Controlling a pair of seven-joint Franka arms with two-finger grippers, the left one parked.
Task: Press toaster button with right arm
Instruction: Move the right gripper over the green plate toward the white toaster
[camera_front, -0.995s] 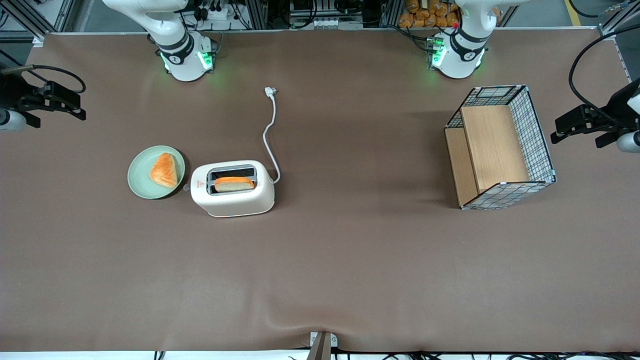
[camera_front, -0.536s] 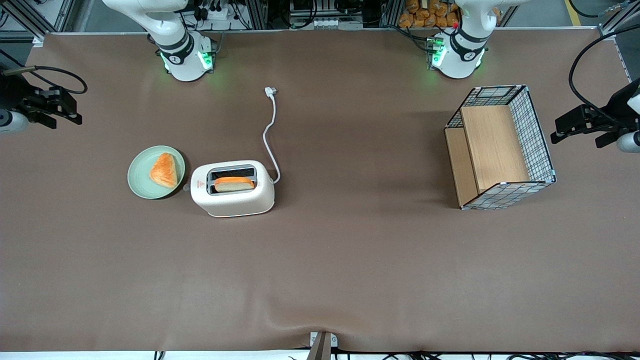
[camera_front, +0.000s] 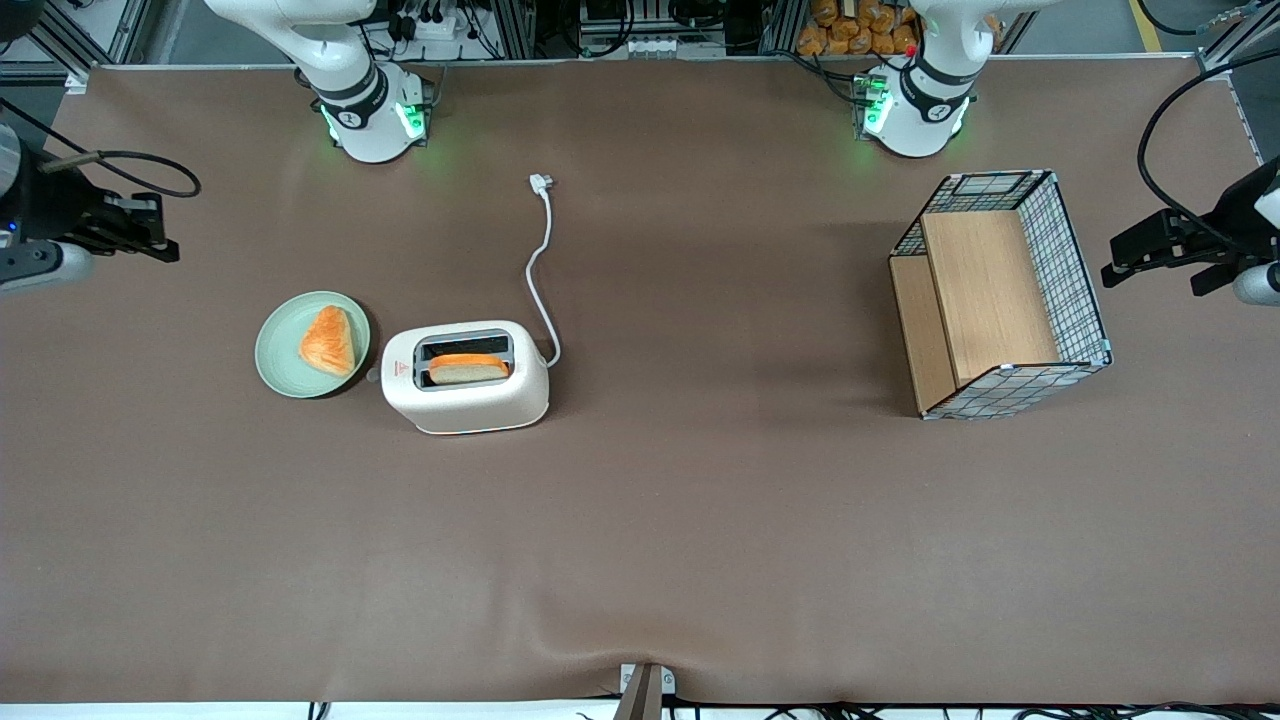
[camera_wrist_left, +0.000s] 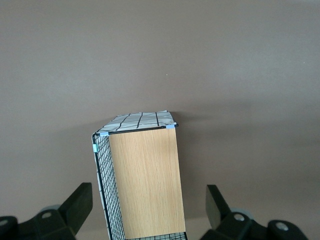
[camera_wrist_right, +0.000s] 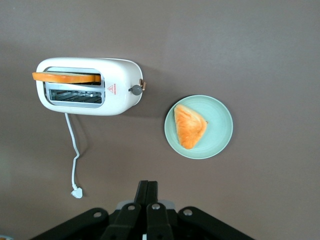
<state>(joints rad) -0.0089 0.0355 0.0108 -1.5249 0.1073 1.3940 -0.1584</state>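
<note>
Black gripper (camera_front: 150, 225), clenched on nothing, hangs in the front frame's upper part, at the working arm's end. A low approach could clip the green plate (camera_front: 285, 370) just beside the toaster button (camera_front: 372, 376). The toaster (camera_front: 465, 400) sits mid-frame, its long axis crosswise and its button end toward the plate.

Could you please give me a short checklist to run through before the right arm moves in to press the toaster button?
1. Cream-white two-slot toaster upright on the brown table: ok.
2. Small grey toaster button unobstructed on the end facing the green plate: ok.
3. Bread slice seated in a slot: ok.
4. Black gripper shut for pressing: ok.
5. Gripper at the button: not ok, it hovers toward the working arm's end of the table.
6. White plug connected: not ok, it lies loose.
</note>
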